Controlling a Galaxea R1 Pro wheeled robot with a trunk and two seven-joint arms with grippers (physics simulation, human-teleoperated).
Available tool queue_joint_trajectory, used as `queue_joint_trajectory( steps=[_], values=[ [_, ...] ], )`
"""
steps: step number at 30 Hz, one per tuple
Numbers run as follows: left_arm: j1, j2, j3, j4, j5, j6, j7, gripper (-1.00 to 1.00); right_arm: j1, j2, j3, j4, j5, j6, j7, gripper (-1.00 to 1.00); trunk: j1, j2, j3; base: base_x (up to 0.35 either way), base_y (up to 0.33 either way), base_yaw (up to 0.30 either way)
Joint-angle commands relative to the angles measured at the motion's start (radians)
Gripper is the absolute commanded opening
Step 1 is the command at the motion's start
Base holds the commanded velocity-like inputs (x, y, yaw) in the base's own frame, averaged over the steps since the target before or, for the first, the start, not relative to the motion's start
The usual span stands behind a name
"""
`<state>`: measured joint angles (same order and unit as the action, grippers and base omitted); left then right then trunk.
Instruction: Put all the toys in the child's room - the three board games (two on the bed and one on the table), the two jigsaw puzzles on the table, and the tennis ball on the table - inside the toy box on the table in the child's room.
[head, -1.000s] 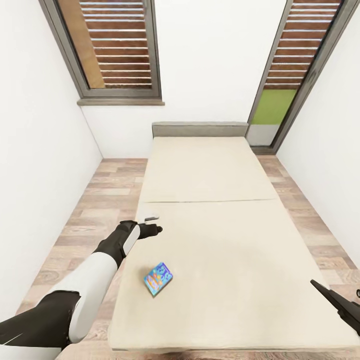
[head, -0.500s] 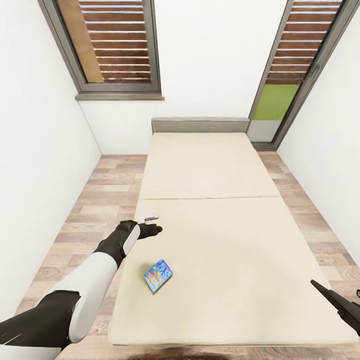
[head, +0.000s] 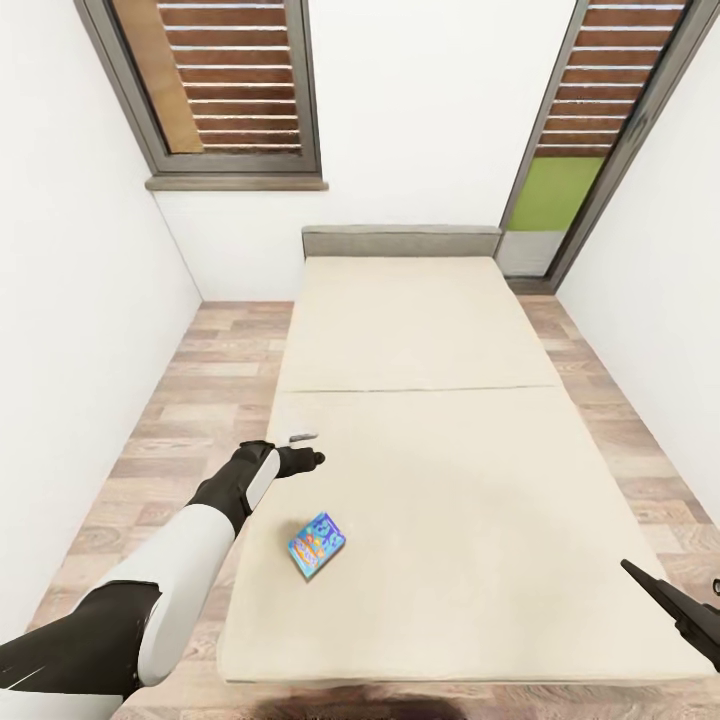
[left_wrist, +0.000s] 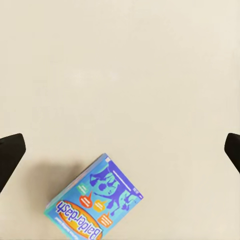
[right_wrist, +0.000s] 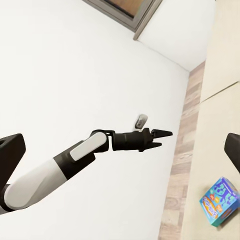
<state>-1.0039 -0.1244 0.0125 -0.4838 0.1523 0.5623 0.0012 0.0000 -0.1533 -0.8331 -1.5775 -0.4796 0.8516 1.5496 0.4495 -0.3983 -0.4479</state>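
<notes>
One board game (head: 317, 545), a blue box lettered Balderdash, lies flat on the cream bed (head: 430, 470) near its left side. My left gripper (head: 312, 460) hovers open over the bed's left edge, a little beyond the box and apart from it. In the left wrist view the box (left_wrist: 95, 202) lies on the mattress off to one side of the wide-open left gripper (left_wrist: 121, 152). My right gripper (head: 680, 612) hangs low at the bed's right, open and holding nothing. The right wrist view looks across at the left gripper (right_wrist: 159, 138) and the box (right_wrist: 220, 201). The table, toy box, jigsaw puzzles and tennis ball are out of view.
The bed has a grey headboard (head: 400, 240) against the far white wall. Strips of wood floor (head: 200, 400) run along both sides. A shuttered window (head: 225, 90) is at far left and a glazed door (head: 590, 140) at far right.
The whole picture has shifted a little, so the camera has moved: more of the bed's near edge shows. Both arms and the box keep their places.
</notes>
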Motion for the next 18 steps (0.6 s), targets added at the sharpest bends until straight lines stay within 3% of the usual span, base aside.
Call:
queue_joint_trajectory(
  steps=[1, 18],
  values=[
    [0.0, 0.0, 0.001, -0.001, 0.006, 0.005, 0.0, 1.0, 0.0, 0.0, 0.0, 0.0, -0.002, 0.01, 0.001, 1.0, 0.0, -0.002, -0.003, 0.0, 0.0, 0.0],
    [0.0, 0.0, 0.002, -0.002, 0.006, -0.036, 0.0, 1.0, 0.0, -0.003, -0.001, 0.002, -0.001, 0.01, 0.001, 1.0, 0.0, -0.002, -0.031, 0.0, 0.0, 0.0]
  ],
)
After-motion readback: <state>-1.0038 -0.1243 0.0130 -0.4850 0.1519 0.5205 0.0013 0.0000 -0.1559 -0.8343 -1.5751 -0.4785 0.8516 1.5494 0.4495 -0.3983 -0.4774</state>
